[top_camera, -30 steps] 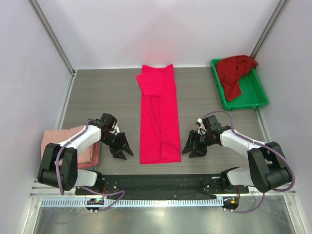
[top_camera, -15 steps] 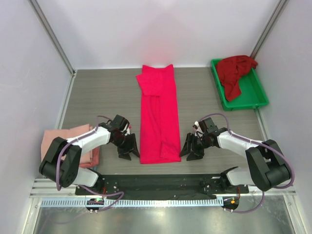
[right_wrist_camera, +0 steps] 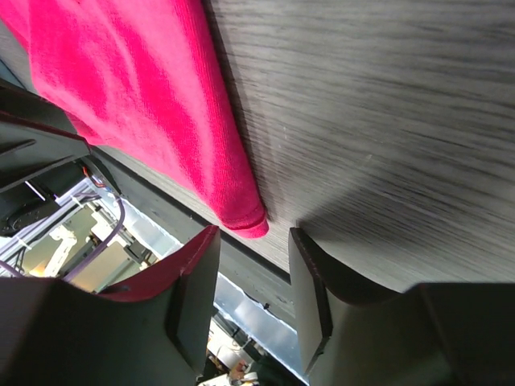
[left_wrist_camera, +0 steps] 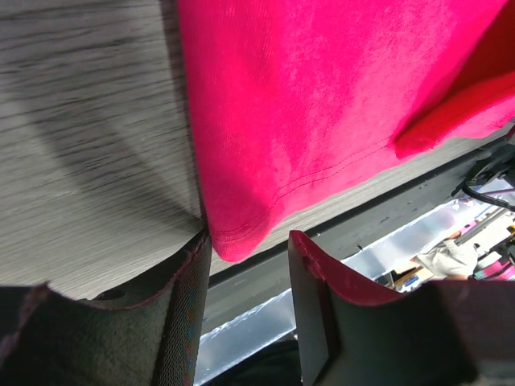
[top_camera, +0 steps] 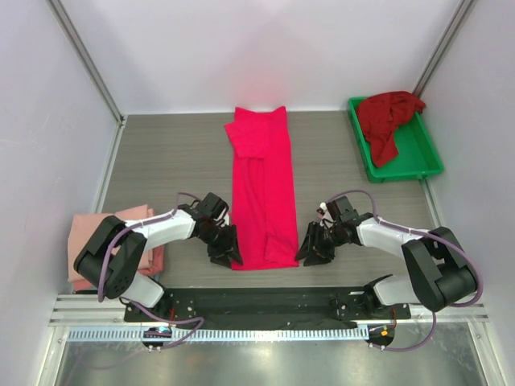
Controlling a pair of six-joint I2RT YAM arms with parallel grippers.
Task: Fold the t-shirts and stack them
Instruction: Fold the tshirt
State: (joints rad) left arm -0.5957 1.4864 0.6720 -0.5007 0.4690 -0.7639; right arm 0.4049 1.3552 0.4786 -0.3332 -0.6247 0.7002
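Bright pinkish-red t-shirt (top_camera: 260,193) lies on table (top_camera: 169,161), a long strip. We judge it limp and light, best pinched at near hem corners. Both left gripper (top_camera: 228,254) and right gripper (top_camera: 309,250) are spread beside those corners, nothing held.

Long t-shirt (top_camera: 260,193): bright pinkish-red, plain, no print.
Bunched t-shirt (top_camera: 386,121): darker crimson red, plain.
Folded t-shirts (top_camera: 84,229): pale salmon-pink.
Tray (top_camera: 426,157): green.
Tabletop (top_camera: 177,161): grey with wood-grain streaks.
Left hand (top_camera: 228,256): black, finger edges tinged red.
Right hand (top_camera: 312,256): black, one finger edge tinged red.
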